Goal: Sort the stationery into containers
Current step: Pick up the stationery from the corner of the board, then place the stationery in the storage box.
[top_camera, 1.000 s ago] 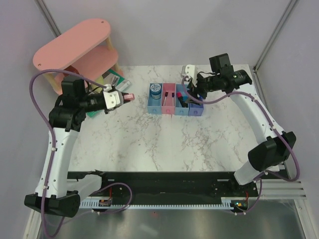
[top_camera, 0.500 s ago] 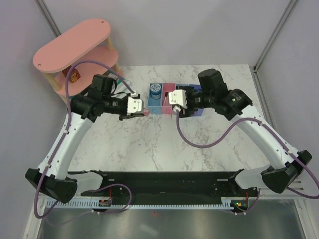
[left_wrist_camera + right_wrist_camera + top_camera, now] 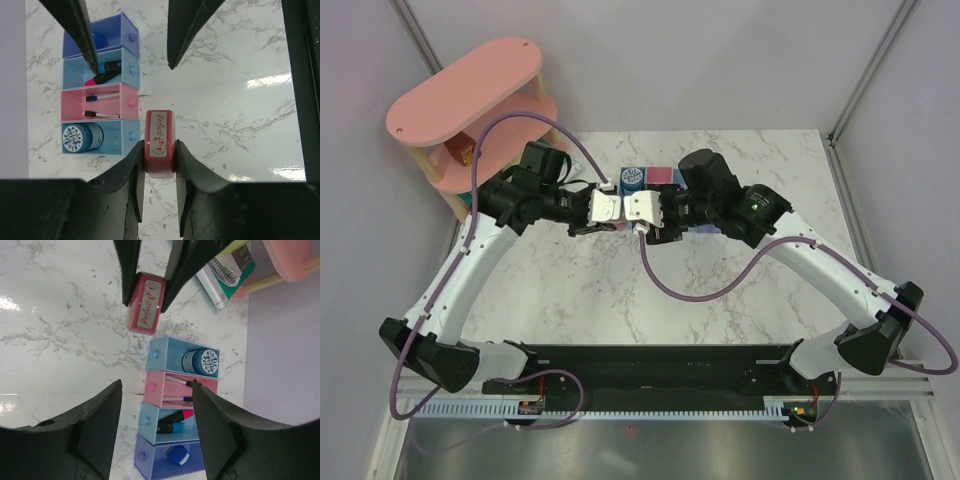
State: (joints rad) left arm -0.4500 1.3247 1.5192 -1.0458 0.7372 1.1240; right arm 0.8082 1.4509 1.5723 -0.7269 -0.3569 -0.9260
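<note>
We hold the pink eraser [image 3: 159, 136] by one end in the left gripper [image 3: 159, 145], jaws nearly closed on it, just in front of the row of bins [image 3: 131, 85]. The right gripper [image 3: 156, 385] faces it, jaws wide and empty. If this is a handover, those jaws should close squarely on the free end before the left releases. The eraser then belongs in the violet-blue bin [image 3: 150, 460] with the blue eraser [image 3: 177, 455].
</note>
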